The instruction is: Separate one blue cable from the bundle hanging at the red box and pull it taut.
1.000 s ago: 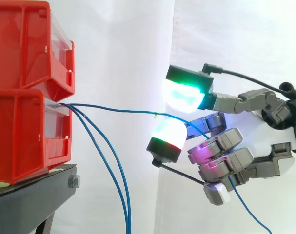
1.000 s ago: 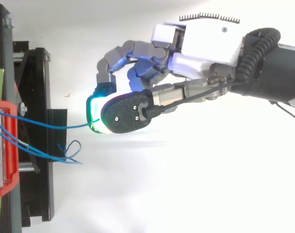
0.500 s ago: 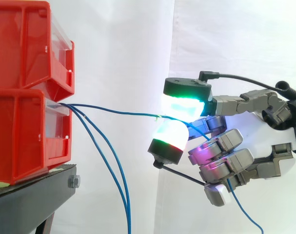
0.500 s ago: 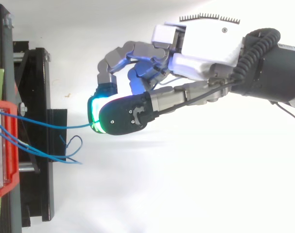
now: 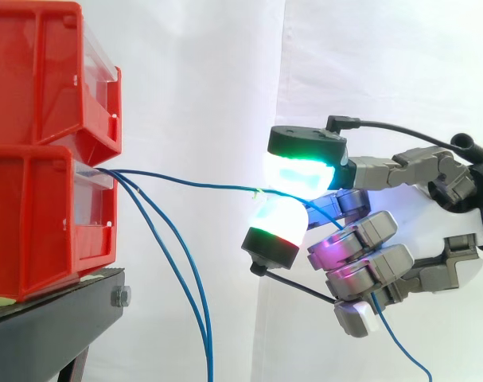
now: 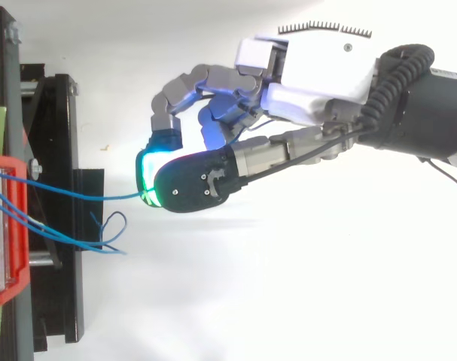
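Noted robot hand (image 5: 359, 235) pinching one blue cable (image 5: 185, 181) between two green-glowing pads (image 5: 298, 171), other fingers curled. Traced cable near-straight, with slight sag, to lip of lower red bin (image 5: 34, 223); free tail dangling below robot hand. Logged two more blue cables (image 5: 205, 338) drooping from same bin. Beyond: upper red bin (image 5: 42, 72), black stand (image 5: 50, 318), white curtain (image 5: 193, 79).

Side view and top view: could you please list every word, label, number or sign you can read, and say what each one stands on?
None: no readable word, number, label or sign appears on the red bins, the black stand, the blue cable or the hand.
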You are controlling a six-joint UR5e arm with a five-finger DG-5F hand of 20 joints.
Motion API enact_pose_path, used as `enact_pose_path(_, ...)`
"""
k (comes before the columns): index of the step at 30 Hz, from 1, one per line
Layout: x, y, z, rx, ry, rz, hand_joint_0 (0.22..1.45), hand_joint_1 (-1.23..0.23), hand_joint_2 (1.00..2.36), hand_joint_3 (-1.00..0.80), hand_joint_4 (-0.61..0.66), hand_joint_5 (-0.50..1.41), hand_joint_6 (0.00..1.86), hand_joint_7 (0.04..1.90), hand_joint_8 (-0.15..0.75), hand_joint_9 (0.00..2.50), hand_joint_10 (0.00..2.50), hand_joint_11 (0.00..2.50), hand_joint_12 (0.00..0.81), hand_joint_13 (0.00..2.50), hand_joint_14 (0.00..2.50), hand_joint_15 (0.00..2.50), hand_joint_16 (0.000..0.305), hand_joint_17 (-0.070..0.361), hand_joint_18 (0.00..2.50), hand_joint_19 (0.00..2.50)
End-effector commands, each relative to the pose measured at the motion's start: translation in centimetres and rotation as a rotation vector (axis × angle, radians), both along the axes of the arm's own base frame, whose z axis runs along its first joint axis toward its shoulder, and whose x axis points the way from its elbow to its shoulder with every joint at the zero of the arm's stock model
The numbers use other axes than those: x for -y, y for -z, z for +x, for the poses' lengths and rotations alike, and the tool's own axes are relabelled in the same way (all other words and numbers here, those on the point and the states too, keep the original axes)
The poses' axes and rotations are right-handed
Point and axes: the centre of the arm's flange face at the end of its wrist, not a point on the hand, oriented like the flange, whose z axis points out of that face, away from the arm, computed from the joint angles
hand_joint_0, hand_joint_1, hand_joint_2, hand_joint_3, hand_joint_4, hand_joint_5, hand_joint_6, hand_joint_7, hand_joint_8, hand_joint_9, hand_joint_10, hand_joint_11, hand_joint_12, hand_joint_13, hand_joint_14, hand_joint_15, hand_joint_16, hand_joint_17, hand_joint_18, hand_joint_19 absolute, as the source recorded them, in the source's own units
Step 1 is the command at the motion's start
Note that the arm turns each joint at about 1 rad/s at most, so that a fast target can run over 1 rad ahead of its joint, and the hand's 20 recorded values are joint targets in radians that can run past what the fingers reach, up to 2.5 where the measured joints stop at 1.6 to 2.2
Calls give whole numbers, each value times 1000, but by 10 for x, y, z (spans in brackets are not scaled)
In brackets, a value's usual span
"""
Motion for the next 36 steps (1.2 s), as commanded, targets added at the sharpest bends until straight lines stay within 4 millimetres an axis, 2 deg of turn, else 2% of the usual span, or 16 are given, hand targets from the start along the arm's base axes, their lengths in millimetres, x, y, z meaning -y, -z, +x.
enact_pose_path(1,0,0,0,0,0,0,612,-704,1010,-377,117,-203,875,1014,318,701,1497,1407,393,855,1119,1498,48,108,894,1006)
enact_pose_path(13,0,0,0,0,0,0,602,-671,1008,-415,124,-196,860,1047,317,731,1441,1417,385,866,1112,1503,49,109,901,1007)
enact_pose_path(18,-2,0,0,0,-2,0,620,-709,1018,-255,80,-190,878,1096,312,742,1426,1444,387,886,1073,1524,49,109,922,995)
enact_pose_path(24,-1,0,0,-3,-2,0,631,-779,1022,-162,24,-189,886,1121,314,745,1409,1445,389,888,1056,1535,49,110,923,992)
enact_pose_path(36,-2,1,0,-2,-4,-3,696,-842,1019,-219,-29,-194,890,1279,310,753,1366,1466,391,901,998,1569,48,109,930,969)
